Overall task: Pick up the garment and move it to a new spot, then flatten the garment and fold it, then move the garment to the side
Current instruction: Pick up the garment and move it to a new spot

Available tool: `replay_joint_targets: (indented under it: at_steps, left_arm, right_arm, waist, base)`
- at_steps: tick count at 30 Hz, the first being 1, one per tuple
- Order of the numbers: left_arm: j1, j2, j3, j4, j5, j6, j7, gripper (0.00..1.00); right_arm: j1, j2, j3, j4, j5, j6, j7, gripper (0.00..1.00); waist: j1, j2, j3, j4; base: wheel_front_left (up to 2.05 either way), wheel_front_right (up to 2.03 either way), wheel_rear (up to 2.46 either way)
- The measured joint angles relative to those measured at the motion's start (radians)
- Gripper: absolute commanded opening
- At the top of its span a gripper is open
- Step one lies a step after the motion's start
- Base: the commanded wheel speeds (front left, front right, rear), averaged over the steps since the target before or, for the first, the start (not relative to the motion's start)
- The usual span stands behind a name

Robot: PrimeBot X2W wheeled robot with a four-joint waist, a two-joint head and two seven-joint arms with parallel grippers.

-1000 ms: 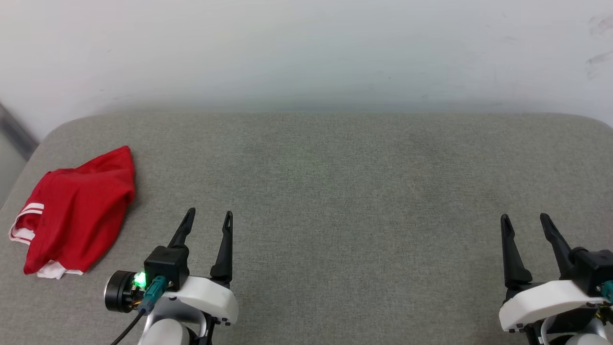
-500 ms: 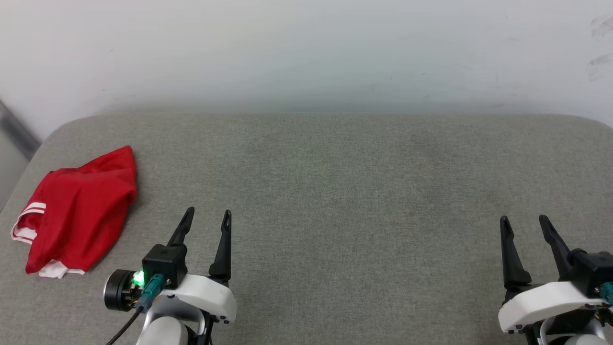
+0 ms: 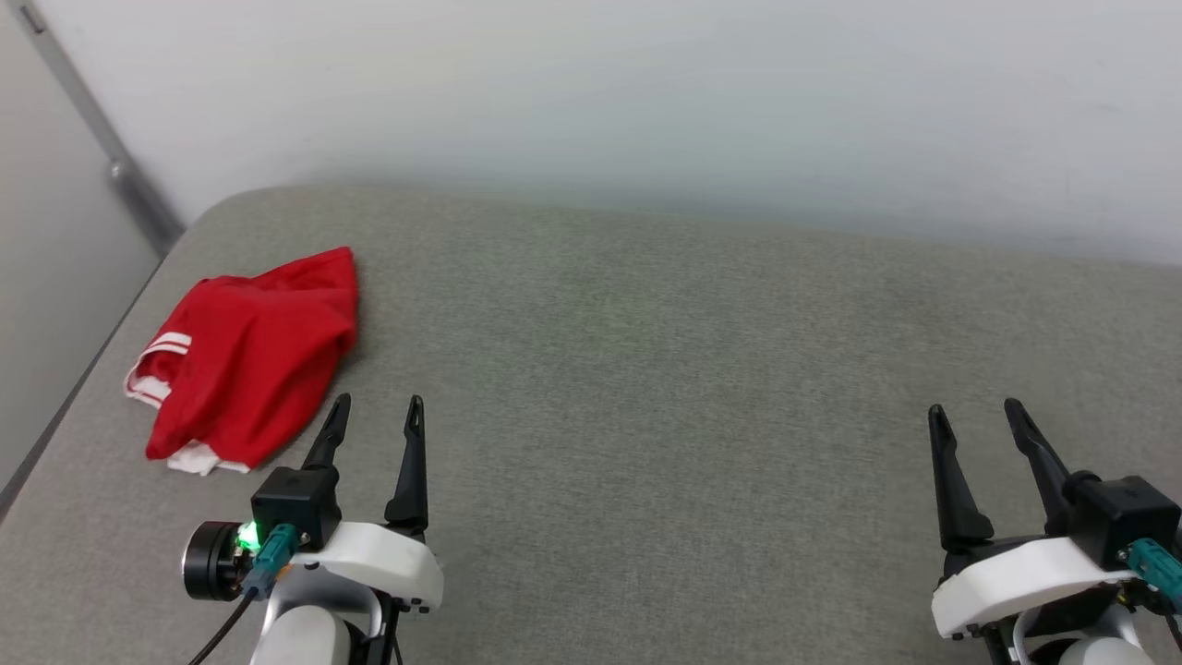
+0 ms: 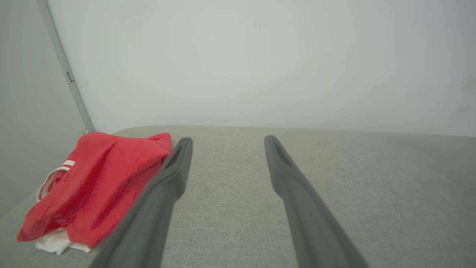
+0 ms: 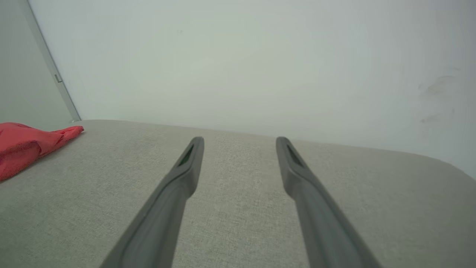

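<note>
**Observation: change of view.** The head view is found to have swung toward the robot's left over the last second. More of the wall [image 3: 646,92] corner and the metal strip [image 3: 102,139] beside it is now taken in. The shift is attributed to the camera, not to any object. The grey padded surface [image 3: 646,388] is unaltered.

**Task item.** The garment [image 3: 249,360] is located at the far left of the padded surface, near its rounded corner. It lies in a crumpled heap, red side up, with striped white trim showing at its left edge. Its outline is judged unchanged, so it has not been handled. In the left wrist view the garment [image 4: 96,186] is seen left of the fingers, and in the right wrist view the garment [image 5: 26,145] is seen well off at the left edge.

**Grippers.** The left gripper [image 3: 379,402] is now seen just beside the garment's near edge, closer than it was. Contact is not evident. Its jaws are spread and nothing is held. The right gripper [image 3: 974,408] is well apart from the garment, with jaws likewise spread and empty.

**Assessment.** The turn is judged to be preparation for the pick-up, and no step of the task has yet been completed. A reach forward and to the left by the left arm is expected to be required.
</note>
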Motion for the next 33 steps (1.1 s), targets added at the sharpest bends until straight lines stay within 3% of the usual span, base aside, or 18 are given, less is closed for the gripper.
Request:
replay_joint_targets:
  at_steps: [19,26,33]
  left_arm:
    - [0.027,-0.004,0.090,-0.031,0.003,0.011,0.000,1.00]
    - [0.037,-0.006,0.106,-0.043,0.012,0.014,0.000,1.00]
    - [-0.008,-0.009,0.120,-0.051,0.016,0.027,0.000,1.00]
  right_arm:
    - [-0.010,-0.002,0.107,-0.036,0.012,0.001,0.013,1.00]
    - [-0.014,-0.005,0.105,-0.054,0.012,0.001,0.022,1.00]
    - [-0.053,-0.035,0.126,-0.098,0.010,0.001,0.049,1.00]
  waist:
    - [0.0000,0.0000,0.014,0.270]
    - [0.0000,0.0000,0.030,0.303]
    - [0.0000,0.0000,0.073,0.288]
  base:
    - [0.00,0.00,0.00]
    - [0.00,0.00,0.00]
    - [0.00,0.00,0.00]
